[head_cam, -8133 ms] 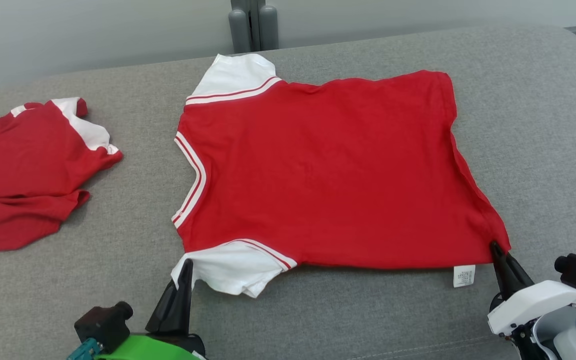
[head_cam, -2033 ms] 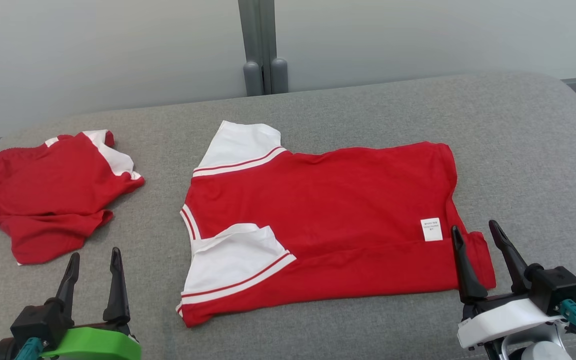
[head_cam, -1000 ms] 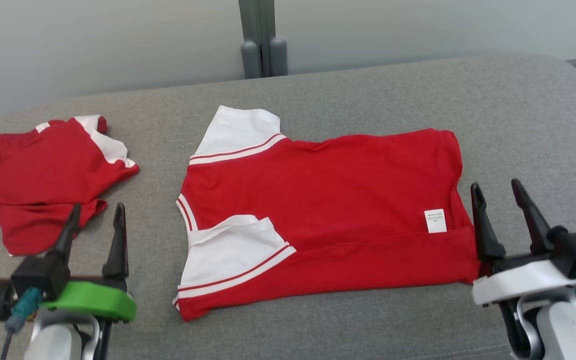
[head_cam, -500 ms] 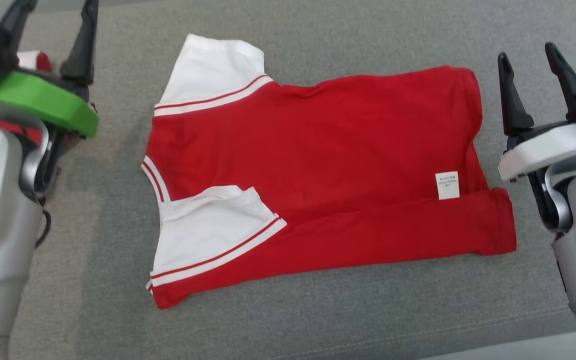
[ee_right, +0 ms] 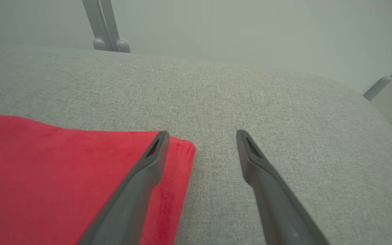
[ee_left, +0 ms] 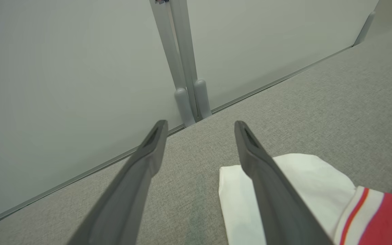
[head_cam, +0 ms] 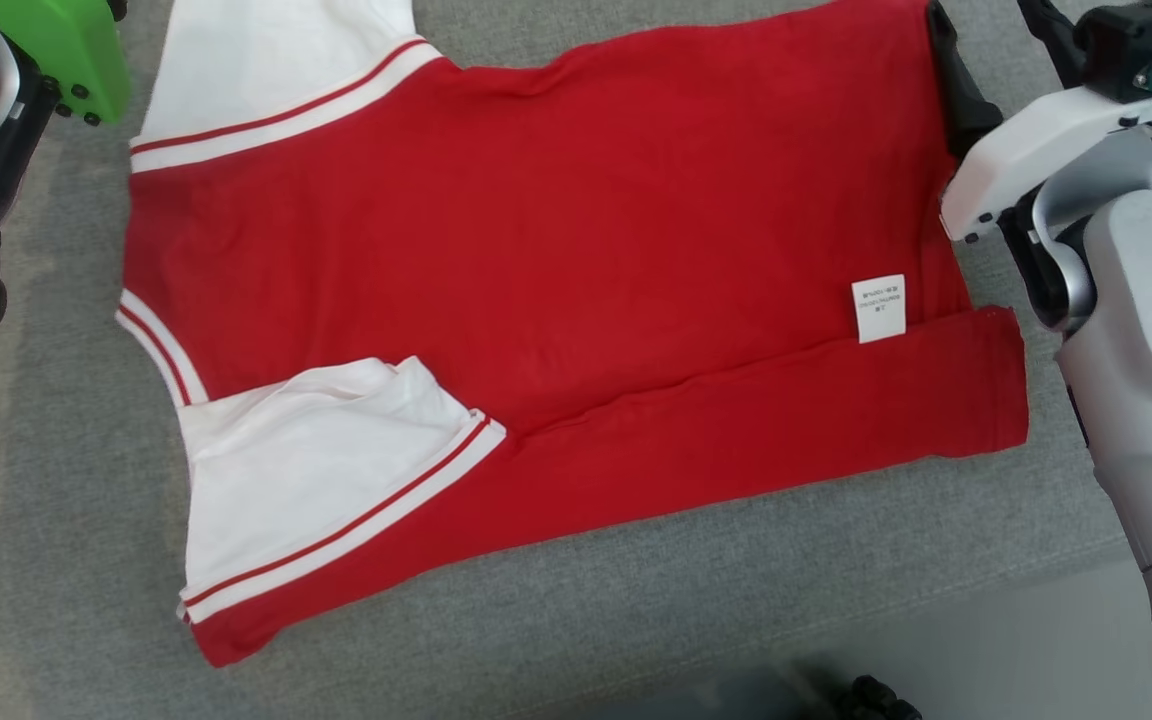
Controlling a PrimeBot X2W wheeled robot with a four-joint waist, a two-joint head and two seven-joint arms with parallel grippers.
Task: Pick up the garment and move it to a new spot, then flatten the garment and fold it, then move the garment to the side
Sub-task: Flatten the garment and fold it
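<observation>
Left gripper [ee_left: 200, 124] and right gripper [ee_right: 199, 132] both wide, empty, over garment [head_cam: 536, 250] far corners; catching perhaps only the top layer would skew the fold.

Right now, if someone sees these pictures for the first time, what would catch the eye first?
A bright red T-shirt with white sleeves lies spread on the grey cushion, its near edge and near sleeve folded onto the body. A small white label shows near the hem on the right. Both pairs of jaws stand open at its far corners.

Free cushion [ee_right: 284, 102] past shirt [head_cam: 536, 250]; wall [ee_left: 63, 68] & post [ee_left: 182, 68] behind.
</observation>
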